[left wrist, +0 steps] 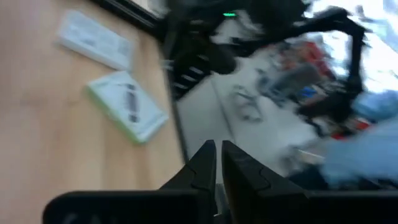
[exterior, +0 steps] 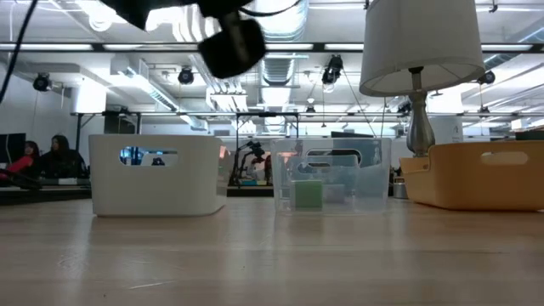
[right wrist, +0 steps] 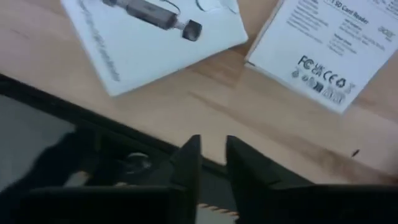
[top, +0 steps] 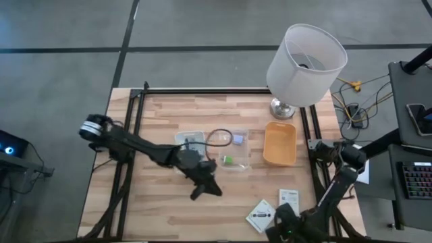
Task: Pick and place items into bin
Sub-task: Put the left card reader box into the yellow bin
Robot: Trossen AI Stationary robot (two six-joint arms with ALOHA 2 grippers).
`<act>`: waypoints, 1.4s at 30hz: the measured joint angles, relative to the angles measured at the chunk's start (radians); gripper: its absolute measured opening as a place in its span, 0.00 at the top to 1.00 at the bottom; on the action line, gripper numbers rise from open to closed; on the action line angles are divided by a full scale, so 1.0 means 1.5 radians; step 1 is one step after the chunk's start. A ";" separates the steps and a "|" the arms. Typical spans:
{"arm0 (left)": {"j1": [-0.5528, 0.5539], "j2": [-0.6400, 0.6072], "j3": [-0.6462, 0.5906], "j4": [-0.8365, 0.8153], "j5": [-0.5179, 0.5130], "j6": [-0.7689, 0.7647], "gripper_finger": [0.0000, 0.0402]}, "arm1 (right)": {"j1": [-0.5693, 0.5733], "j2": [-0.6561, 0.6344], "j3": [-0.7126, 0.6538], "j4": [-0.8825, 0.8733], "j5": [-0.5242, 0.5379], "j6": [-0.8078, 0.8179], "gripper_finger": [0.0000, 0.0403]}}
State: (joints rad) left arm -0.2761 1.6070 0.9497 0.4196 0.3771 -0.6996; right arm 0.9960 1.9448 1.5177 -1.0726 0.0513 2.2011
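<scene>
Left gripper (top: 204, 190) hangs over the bare wood just in front of the clear tray (top: 237, 160), fingers pinched together on nothing. Right gripper (top: 289, 217) sits at the table's front edge by the two white packets (top: 261, 216), well in front of that tray; its fingers look nearly closed, gripping nothing. The green piece (top: 228, 160) and the lavender block (top: 238, 140) lie in the tray, and the orange bin (top: 280, 143) is right of it.

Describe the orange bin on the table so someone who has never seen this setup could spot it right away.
Start at the white lamp standing at the far right corner of the wooden table. Directly in front of its metal base sits the orange bin, an open rectangular tub with handle slots in its ends. Its neighbours, the clear container and the white bin, sit further left; only this one is orange.
</scene>
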 joint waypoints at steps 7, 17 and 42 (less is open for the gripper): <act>0.018 0.160 0.101 0.027 0.021 -0.024 1.00 | 0.022 0.047 -0.018 0.074 -0.052 -0.004 0.97; 0.018 0.279 0.233 -0.073 -0.049 0.009 1.00 | 0.040 0.051 -0.074 0.137 -0.034 0.047 0.97; 0.005 0.280 0.249 -0.212 -0.139 0.144 1.00 | -0.059 0.047 -0.132 0.211 0.161 -0.048 0.86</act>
State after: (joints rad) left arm -0.2687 2.0274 1.3235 0.1015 0.1687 -0.4835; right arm 0.9070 2.0155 1.3201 -0.7557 0.2926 2.1290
